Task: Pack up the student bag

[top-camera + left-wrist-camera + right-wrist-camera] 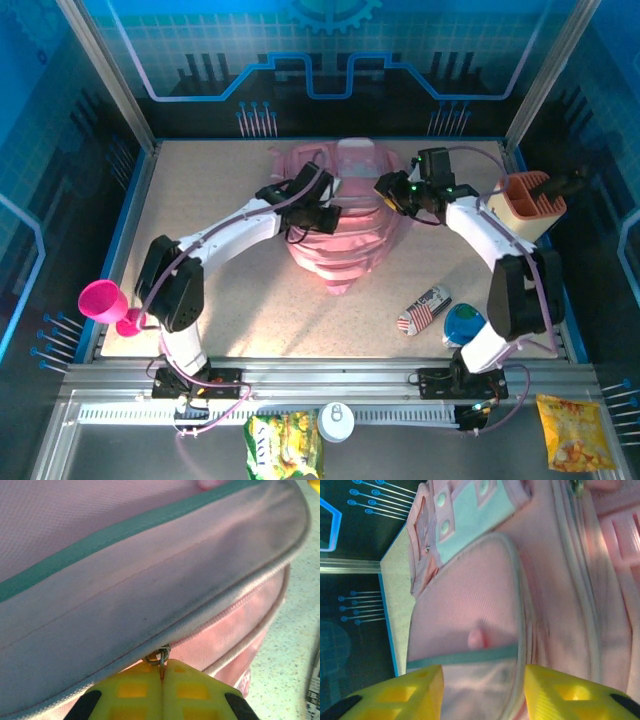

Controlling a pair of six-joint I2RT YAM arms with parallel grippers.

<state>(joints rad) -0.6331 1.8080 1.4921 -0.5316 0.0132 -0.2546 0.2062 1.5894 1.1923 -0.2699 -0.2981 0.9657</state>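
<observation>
The student bag [345, 225] lies toward the far middle of the counter [230, 300], its pink bulk between the two arms. The left gripper [322, 212] is at the bag's left side. In the left wrist view this gripper [162, 667] has its yellow fingers [132, 690] pressed together, pinching the small metal zip pull [161, 656] that hangs under the edge of a pale flap with a teal stripe. The right gripper [392, 195] is at the bag's right side. In the right wrist view its [484, 680] yellow fingers [410, 690] stand apart, with the rounded edge of a pink pocket flap lying between them; it grips nothing. Near the right rim of the counter stands a beige-and-orange pen holder [530, 205]. A flag-patterned can [425, 310] lies on its side nearer the arm bases, well apart from the bag. A pink cup [103, 300] sits at the counter's left edge.
</observation>
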